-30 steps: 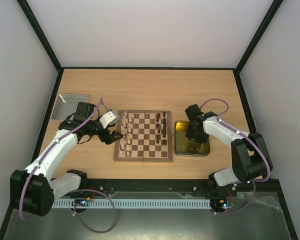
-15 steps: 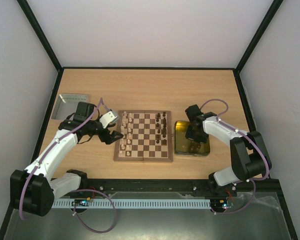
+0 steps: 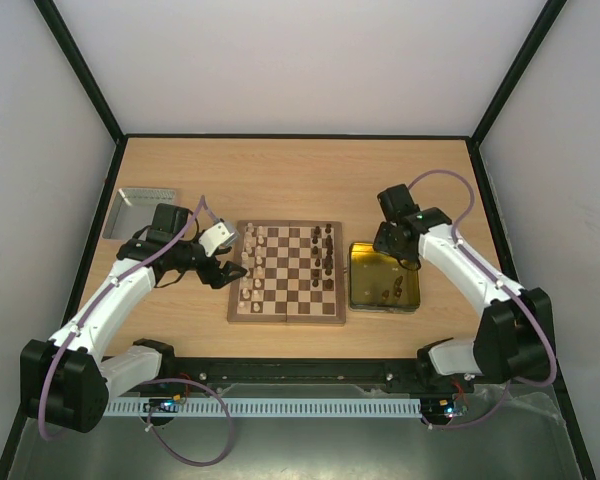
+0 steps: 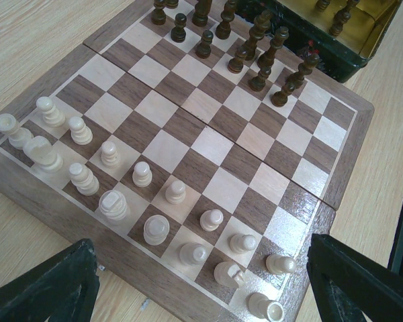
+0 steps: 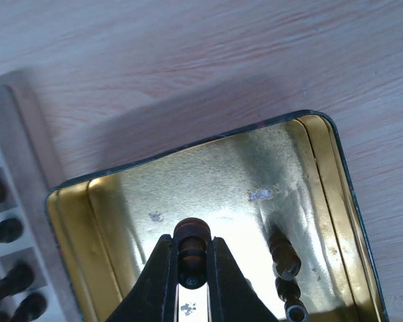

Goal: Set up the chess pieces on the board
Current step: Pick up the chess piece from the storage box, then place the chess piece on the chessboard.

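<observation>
- From above, the board [image 3: 287,272] lies on the counter [image 3: 300,175] between the two arms. Cream pieces [image 3: 248,265] run down its left side and dark pieces [image 3: 327,250] down its right.
- The left fingers [image 3: 223,272] hover at the board's left edge. The overhead view doesn't show how far apart they are. The left wrist camera does: they are spread wide with nothing between them, one on each side of the cream ranks.
- That wrist view also shows the cream men standing upright in two rows. From overhead they are only pale dots.
- The right fingers [image 5: 154,292] hang over the far end of the yellow tin [image 3: 365,275], which sits just right of the board. From above you can't tell whether they carry anything. The right wrist camera shows them pinched narrow on one dark piece [image 5: 191,251], held above the tin's gold floor.
- That close view also picks out a few loose dark men [image 5: 285,261] inside the tin.
- A silver tray [image 3: 145,212] sits far left on the counter, seen only from overhead.
</observation>
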`<state>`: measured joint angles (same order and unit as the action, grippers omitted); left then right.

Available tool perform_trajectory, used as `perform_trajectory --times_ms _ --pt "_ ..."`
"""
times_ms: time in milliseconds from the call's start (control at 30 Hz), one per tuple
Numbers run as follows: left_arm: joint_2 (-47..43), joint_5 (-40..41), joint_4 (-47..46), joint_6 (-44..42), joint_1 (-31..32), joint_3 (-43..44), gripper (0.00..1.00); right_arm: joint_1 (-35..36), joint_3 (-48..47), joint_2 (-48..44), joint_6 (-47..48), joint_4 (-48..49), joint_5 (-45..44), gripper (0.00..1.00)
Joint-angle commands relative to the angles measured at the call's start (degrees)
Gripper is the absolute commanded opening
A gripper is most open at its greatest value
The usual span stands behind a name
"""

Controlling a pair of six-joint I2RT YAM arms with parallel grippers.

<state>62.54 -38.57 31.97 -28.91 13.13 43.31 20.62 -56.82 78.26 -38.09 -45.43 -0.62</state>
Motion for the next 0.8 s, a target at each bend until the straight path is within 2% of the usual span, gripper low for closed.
perform_trajectory --times_ms 0,167,300,633,767 --pt "-0.1 -0.4 -0.6 0.0 0.2 -0.7 0.85 1.9 -2.3 -2.9 1.4 -4.5 0.5 0.02" --pt "0.1 -0.1 -0.8 0.1 0.2 -0.7 0.85 15.4 -6.5 -1.4 -2.4 -7.8 -2.9 0.02" --pt "0.2 0.0 -0.8 0.2 0.2 -0.7 0.85 23.6 -7.8 1.2 -5.9 -7.5 -1.1 0.02" --pt "-0.3 0.6 -1.1 0.5 0.2 -0.8 0.85 35.2 -9.1 7.7 -11.1 -5.1 -0.5 0.02" --pt "-0.7 0.4 -0.9 0.4 0.2 -0.8 0.86 37.1 -6.7 9.0 -12.3 -2.6 1.3 0.02"
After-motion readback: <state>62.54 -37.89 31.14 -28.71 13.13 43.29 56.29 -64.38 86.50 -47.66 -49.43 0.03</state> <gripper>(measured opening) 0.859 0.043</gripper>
